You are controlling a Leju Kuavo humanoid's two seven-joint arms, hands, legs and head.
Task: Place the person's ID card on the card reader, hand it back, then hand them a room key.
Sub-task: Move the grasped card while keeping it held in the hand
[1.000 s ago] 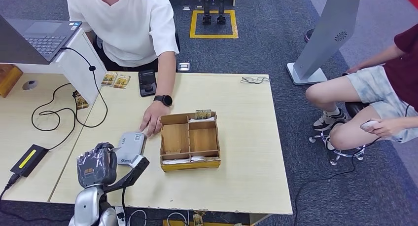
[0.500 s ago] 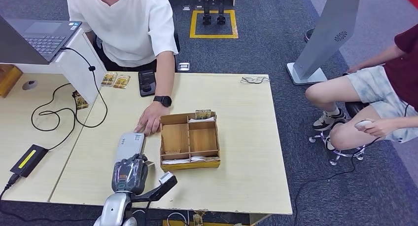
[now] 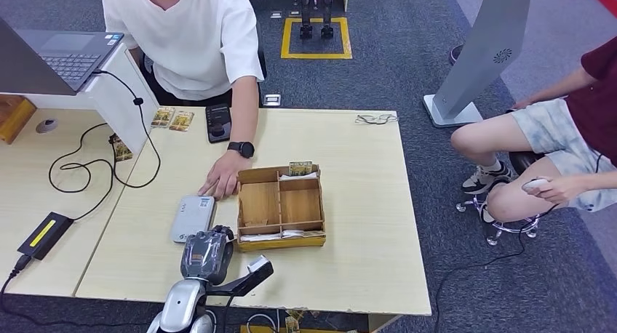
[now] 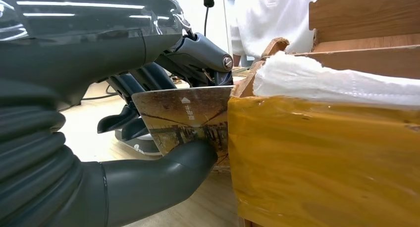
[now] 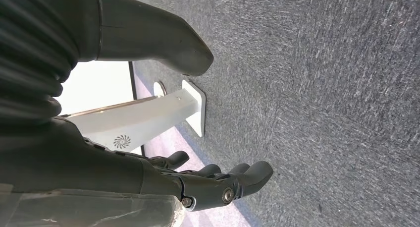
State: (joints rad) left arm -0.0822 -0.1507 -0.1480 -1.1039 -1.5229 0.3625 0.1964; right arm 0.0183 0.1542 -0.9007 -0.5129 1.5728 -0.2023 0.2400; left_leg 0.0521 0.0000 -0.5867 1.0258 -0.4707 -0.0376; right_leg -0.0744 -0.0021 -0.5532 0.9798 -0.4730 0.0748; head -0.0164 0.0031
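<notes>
left robot hand [image 4: 148,123] pinches a room key [image 4: 190,115] against the wooden box [image 3: 281,206] near the surface's front edge; right robot hand [image 5: 163,152] hangs released, fingers apart.

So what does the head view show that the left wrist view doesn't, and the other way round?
Head view alone: the whole table, the laptop, the person's hand beside the reader, and a second seated person.

Left wrist view alone: the card pinched between the thumb and the fingers of the left robot hand, against the box's yellow front.

Both: the left robot hand at the wooden box, the card reader, and the person in white.
</notes>
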